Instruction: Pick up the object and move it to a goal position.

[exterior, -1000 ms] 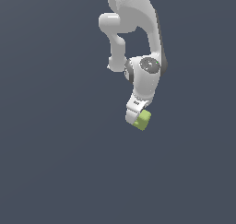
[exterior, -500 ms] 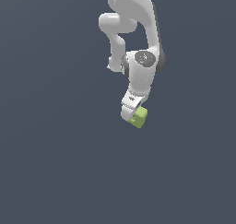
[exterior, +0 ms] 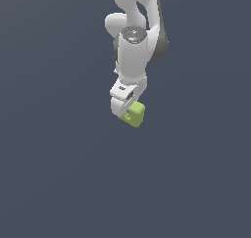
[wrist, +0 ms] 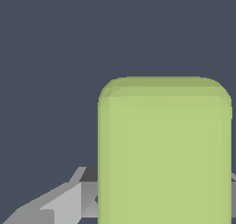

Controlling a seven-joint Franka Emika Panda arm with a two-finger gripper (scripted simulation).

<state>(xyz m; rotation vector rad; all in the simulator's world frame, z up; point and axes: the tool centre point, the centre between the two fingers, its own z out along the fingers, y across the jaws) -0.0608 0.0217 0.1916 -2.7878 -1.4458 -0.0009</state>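
The yellow-green cube [exterior: 134, 114] with rounded edges and a small hole on one face hangs at the tip of my white arm, near the middle of the exterior view. My gripper [exterior: 125, 109] is shut on the cube and holds it in the air. In the wrist view the cube [wrist: 164, 154] fills much of the picture, with a grey finger [wrist: 60, 205] showing beside it. The fingertips are hidden behind the cube. No goal marker shows.
Only a plain dark grey-blue background [exterior: 54, 173] surrounds the arm in both views. The white arm links [exterior: 135, 41] rise above the gripper out of the exterior view's top edge.
The arm has swung toward the exterior view's left, carrying the cube with it and slightly up. The wrist has turned. The grip on the cube is unchanged.
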